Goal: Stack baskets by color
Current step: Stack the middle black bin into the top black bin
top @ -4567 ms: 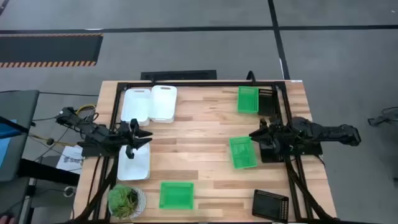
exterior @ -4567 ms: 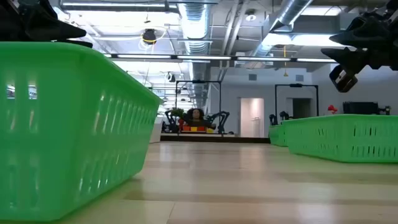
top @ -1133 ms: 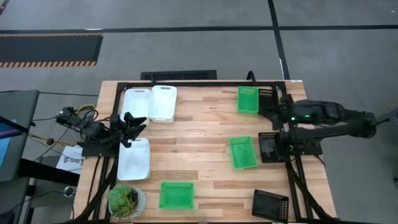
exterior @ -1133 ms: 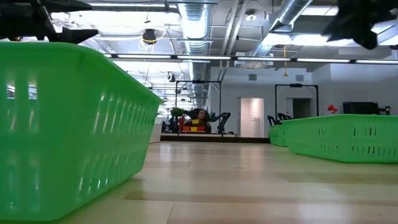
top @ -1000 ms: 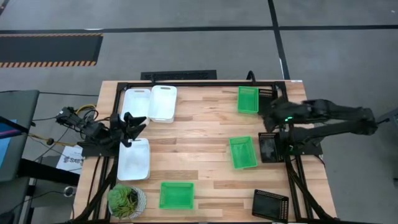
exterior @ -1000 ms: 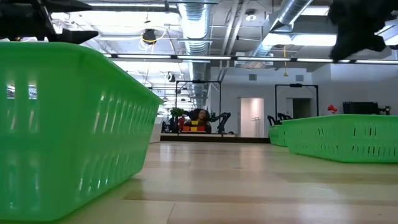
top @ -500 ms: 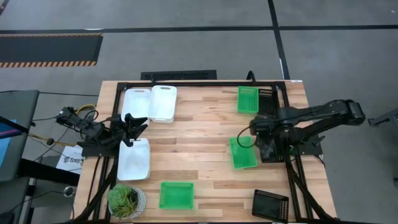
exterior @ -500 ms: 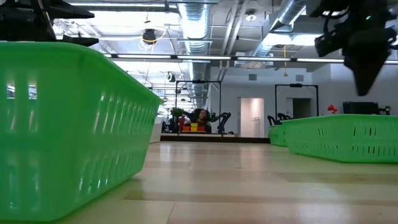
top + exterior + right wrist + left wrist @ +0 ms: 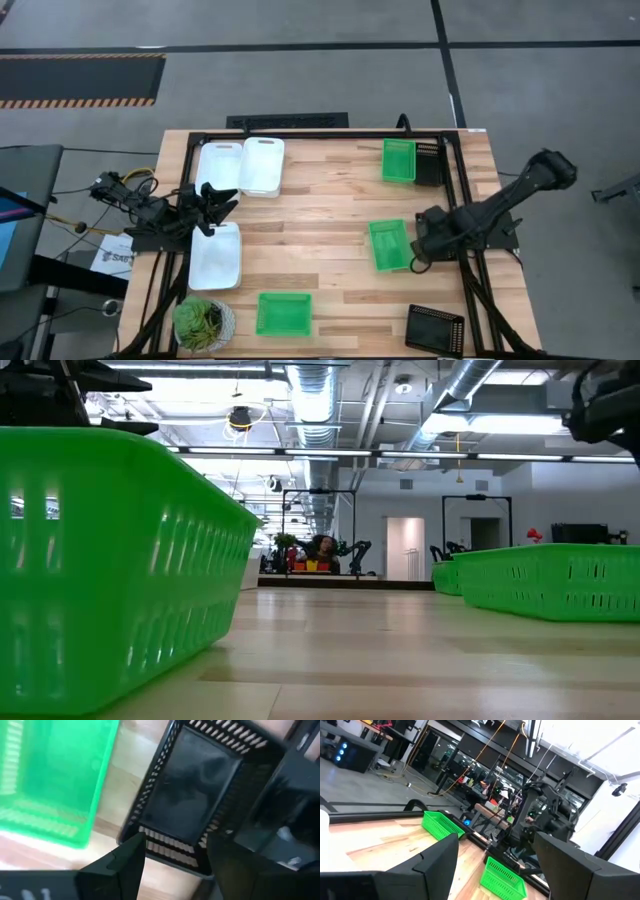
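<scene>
Wood surface [image 9: 320, 230]: right tool [image 9: 172, 851] spread wide over black basket [image 9: 192, 810], left tool [image 9: 215, 200] wide, idle. Risk: finger catches neighbouring green basket [image 9: 50, 780], drags it.

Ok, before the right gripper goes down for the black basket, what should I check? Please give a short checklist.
1. Right gripper open, nothing held: ok.
2. Black basket lies right below it, empty: ok.
3. Fingers lined up over one basket wall: cannot tell.
4. Green basket beside it stands apart, bare wood between: ok.
5. Left gripper far off, above the white basket: ok.
</scene>
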